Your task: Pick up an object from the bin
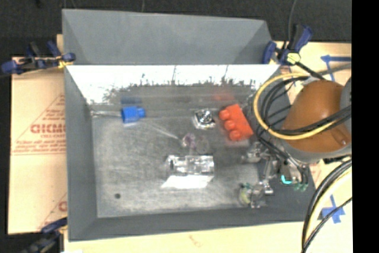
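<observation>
We see the gripper (256, 191) low in the lower right corner of the grey bin (80, 151), close to the right wall and just above the floor. We cannot tell whether it is wide, narrow or holding anything; the metal parts there blur together, and a small pale speck at its tip may be part of it or a loose thing. Behind it, the arm's orange cover (317, 118) and looped cables (267, 105) fill the right of the frame.

Nearest to the gripper is a red block (235, 121) with studs, above it by the right wall and apart from it. To the gripper's left, in the middle of the floor, a clear shiny packet (190, 164) lies over a white sheet (186, 183). A crumpled silvery piece (205, 118) sits just left of the red block. A blue block (132, 114) lies well apart, at the upper left of the floor.
</observation>
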### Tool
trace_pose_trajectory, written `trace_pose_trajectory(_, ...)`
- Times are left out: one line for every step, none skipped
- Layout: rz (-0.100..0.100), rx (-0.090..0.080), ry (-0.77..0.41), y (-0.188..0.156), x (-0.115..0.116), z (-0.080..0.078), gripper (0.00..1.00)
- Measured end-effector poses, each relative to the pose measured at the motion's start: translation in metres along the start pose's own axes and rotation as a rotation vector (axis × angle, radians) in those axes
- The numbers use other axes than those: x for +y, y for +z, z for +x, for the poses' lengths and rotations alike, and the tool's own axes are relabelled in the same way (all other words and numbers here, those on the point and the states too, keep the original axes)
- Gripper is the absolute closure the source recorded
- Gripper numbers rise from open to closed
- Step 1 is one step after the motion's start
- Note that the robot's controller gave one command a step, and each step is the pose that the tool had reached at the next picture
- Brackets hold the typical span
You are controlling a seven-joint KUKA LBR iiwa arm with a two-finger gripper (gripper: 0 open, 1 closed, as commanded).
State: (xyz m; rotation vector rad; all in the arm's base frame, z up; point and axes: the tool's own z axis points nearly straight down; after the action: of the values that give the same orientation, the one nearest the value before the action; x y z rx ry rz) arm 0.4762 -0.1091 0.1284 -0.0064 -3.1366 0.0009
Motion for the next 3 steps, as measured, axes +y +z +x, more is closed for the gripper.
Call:
trace_pose_trajectory(-0.001,-0.016,0.143,0.053,-0.028,0.001,0.0)
trace_pose_trajectory(0.003,-0.022,0.139,0.051,-0.029,-0.001,1.0)
trace_pose_trajectory(0.003,-0.014,-0.097,-0.07,-0.018,-0.004,1.0)
